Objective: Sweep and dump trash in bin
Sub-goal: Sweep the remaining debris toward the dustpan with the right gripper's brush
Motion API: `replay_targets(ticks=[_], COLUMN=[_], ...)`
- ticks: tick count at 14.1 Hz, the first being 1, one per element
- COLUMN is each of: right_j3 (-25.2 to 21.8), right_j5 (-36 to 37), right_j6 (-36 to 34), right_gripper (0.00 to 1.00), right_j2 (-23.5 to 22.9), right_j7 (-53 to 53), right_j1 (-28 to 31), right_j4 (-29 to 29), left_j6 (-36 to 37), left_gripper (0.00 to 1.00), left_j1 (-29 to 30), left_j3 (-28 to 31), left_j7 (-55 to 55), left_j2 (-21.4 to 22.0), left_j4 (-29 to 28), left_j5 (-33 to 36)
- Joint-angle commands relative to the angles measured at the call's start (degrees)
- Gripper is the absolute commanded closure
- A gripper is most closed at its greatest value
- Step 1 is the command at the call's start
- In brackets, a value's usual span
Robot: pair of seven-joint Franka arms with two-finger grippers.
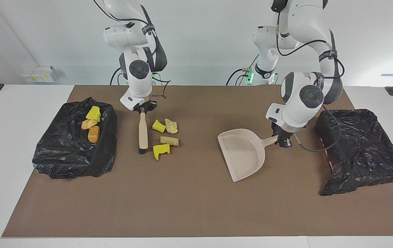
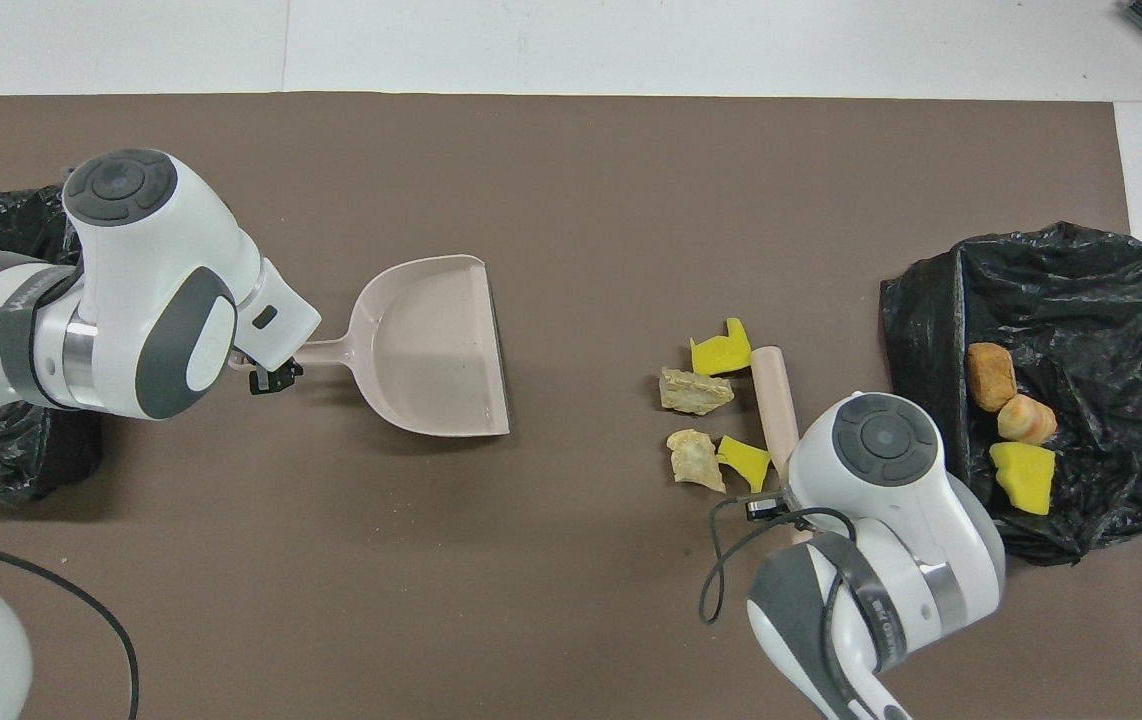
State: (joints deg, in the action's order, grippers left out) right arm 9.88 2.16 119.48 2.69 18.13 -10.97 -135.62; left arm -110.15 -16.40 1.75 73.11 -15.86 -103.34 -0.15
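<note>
Bench [image 1: 21,213], white top, carrying a large brown mat [image 1: 182,206] under everything.

Two black bin bags. One bin bag [image 1: 365,151] lies at the left arm's end, just beside the left gripper. The other bin bag [image 1: 69,151] lies at the right arm's end, beside the right gripper, and holds three scraps [image 1: 92,124]: one yellow, two orange-brown.

Beige dustpan [image 1: 243,153]. The left gripper [image 1: 282,139] is clamped on the tip of its handle. The pan extends from the gripper toward the middle of the mat, mouth open toward the right arm's end. Whether its lip touches the mat I cannot tell.

Beige brush [image 1: 142,132] with black bristles. The right gripper [image 1: 142,109] is closed on the top of its handle. The brush hangs below the gripper, bristles down at the mat, whether touching it I cannot tell.

Loose trash [image 1: 165,136]: four scraps on the mat, just beside the brush on the side toward the dustpan, below and slightly off from the right gripper, well apart from the left gripper and the pan's mouth. Two are yellow sponge chunks, two tan bread-like lumps. In the overhead view the brush handle [image 2: 774,405] lies alongside this cluster [image 2: 706,410], close to the two yellow pieces.
</note>
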Motion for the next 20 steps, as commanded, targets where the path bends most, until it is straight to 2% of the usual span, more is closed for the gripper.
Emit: replay_targets(ticks=[1,3,5,10,12,15,17,19,20], right_j3=[0.32,0.41,0.41,0.41,0.41,-0.29,-0.56,-0.65,-0.65], right_j5=[-4.60,-8.20,-13.82,-26.83,-28.95,-28.79,-27.30,-21.44,-16.88], right_j6=[4.34,8.02,8.92,9.10,8.75,1.40,-5.54,-11.01,-11.46], right_gripper=[1.00,1.00,1.00,1.00,1.00,1.00,1.00,1.00,1.00], right_j2=[-2.68,-5.32,-6.56,-8.05,-8.84,-4.65,-0.17,1.35,1.26], right_j7=[3.74,6.47,7.09,6.74,7.62,7.71,7.18,4.64,3.59], right_j1=[-4.22,-8.17,-10.73,-17.41,-18.82,-17.25,-12.52,-9.09,-7.94], right_j4=[0.09,1.23,3.25,8.52,12.12,15.73,16.18,16.18,16.09], left_j6=[-4.87,-9.10,-10.87,-14.82,-17.53,-21.15,-21.33,-20.89,-20.11], left_gripper=[1.00,1.00,1.00,1.00,1.00,1.00,1.00,1.00,1.00], left_j1=[-4.23,-6.88,-9.25,-14.79,-15.76,-15.33,-14.45,-12.44,-12.17], left_j3=[0.01,0.01,0.01,0.01,-0.08,-0.17,-0.08,-0.17,-0.08], left_j7=[2.31,-1.01,-6.90,-13.77,-15.62,-17.38,-17.30,-16.42,-16.16], left_j2=[4.25,6.44,8.29,13.30,13.40,13.14,12.78,12.17,11.65], left_j4=[-6.94,-11.25,-14.33,-22.86,-24.27,-24.89,-24.37,-23.14,-21.92], left_j5=[1.81,5.49,8.48,9.11,9.11,9.02,9.02,9.02,9.02])
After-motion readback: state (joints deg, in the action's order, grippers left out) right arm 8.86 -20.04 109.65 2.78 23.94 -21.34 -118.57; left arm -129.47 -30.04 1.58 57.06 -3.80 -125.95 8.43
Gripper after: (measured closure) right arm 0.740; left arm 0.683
